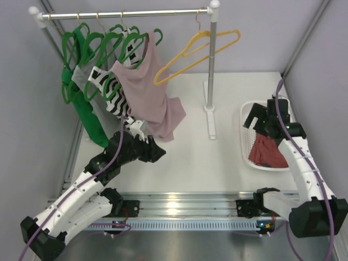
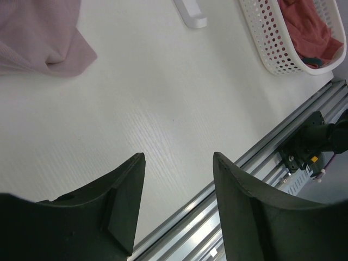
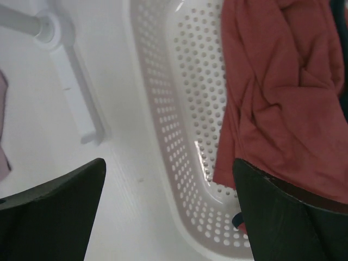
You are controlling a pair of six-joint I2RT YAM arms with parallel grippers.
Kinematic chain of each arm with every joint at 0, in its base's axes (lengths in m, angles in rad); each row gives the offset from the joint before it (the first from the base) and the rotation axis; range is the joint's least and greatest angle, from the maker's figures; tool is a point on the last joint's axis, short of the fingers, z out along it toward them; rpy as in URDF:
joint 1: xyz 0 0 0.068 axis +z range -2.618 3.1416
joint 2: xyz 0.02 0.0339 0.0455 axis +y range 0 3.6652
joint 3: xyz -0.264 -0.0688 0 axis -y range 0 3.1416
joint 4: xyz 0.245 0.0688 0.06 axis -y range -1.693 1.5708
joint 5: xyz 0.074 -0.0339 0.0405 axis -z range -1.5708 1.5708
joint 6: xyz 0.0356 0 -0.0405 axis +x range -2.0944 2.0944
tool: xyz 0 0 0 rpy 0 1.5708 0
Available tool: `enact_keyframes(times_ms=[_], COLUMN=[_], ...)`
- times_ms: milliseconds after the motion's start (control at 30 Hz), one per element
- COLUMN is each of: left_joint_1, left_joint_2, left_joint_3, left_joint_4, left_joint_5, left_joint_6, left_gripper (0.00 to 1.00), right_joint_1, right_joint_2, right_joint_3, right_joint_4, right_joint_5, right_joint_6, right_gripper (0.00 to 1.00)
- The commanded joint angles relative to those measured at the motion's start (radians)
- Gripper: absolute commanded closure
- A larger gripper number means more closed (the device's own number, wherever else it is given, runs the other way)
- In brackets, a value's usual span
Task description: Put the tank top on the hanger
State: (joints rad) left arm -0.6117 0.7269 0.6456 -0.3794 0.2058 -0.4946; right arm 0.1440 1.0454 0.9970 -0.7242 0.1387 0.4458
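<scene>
Right gripper (image 3: pixel 168 166), wide open, is hovering above crumpled rust-red tank top (image 3: pixel 283 92) in white perforated basket (image 3: pixel 163 81), frame right, for pickup; left gripper (image 2: pixel 178 157) also open.

A rack rail (image 1: pixel 125 13) runs across the top of the overhead view, from the upper left to an upright post (image 1: pixel 212 60) right of centre. The post's foot (image 1: pixel 210 117) stands on the table (image 1: pixel 190 163). The hanger (image 1: pixel 196 51) hangs at the rail's right end, hooked just left of the post (it tilts, right end higher, and crosses the post in the picture). Left of it hang the other hangers (image 1: pixel 103 41), several bearing garments (image 1: pixel 147 92). A basket (image 1: pixel 246 117) sits on the table at the right of the frame, right of the foot and apart from it. The tank top (image 1: pixel 266 151) lies in the basket's lower part. The right gripper (image 1: pixel 254 118) hangs over the basket's upper left. The left gripper (image 1: pixel 160 152) sits left of centre, below the hanging garments.
</scene>
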Motion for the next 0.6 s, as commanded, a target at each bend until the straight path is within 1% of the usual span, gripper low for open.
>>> enact_keyframes(times_ms=[0, 33, 100, 300, 367, 433, 567], left_joint_1=[-0.003, -0.003, -0.005, -0.005, -0.003, -0.003, -0.003], left_joint_2=[-0.001, 0.005, 0.014, 0.031, 0.031, 0.025, 0.019], left_joint_3=[0.042, 0.042, 0.048, 0.066, 0.066, 0.065, 0.051], left_joint_4=[0.028, 0.028, 0.036, 0.034, 0.031, 0.028, 0.028], left_joint_5=[0.029, 0.035, 0.05, 0.079, 0.089, 0.089, 0.09], left_joint_6=[0.019, 0.021, 0.021, 0.025, 0.024, 0.024, 0.028], left_gripper=[0.42, 0.41, 0.42, 0.41, 0.41, 0.41, 0.41], right_joint_1=[-0.133, -0.136, -0.217, -0.336, -0.351, -0.366, -0.37], right_joint_2=[0.042, 0.057, 0.117, 0.278, 0.324, 0.352, 0.432], right_joint_3=[0.048, 0.042, 0.04, 0.043, 0.031, 0.013, -0.012], right_joint_4=[0.018, 0.032, 0.071, 0.141, 0.172, 0.198, 0.236], right_joint_5=[-0.022, -0.013, 0.016, 0.09, 0.139, 0.156, 0.105], right_joint_6=[-0.015, -0.013, -0.013, -0.002, 0.004, 0.011, 0.024], right_gripper=[0.0, 0.0, 0.0, 0.0, 0.0, 0.0, 0.0])
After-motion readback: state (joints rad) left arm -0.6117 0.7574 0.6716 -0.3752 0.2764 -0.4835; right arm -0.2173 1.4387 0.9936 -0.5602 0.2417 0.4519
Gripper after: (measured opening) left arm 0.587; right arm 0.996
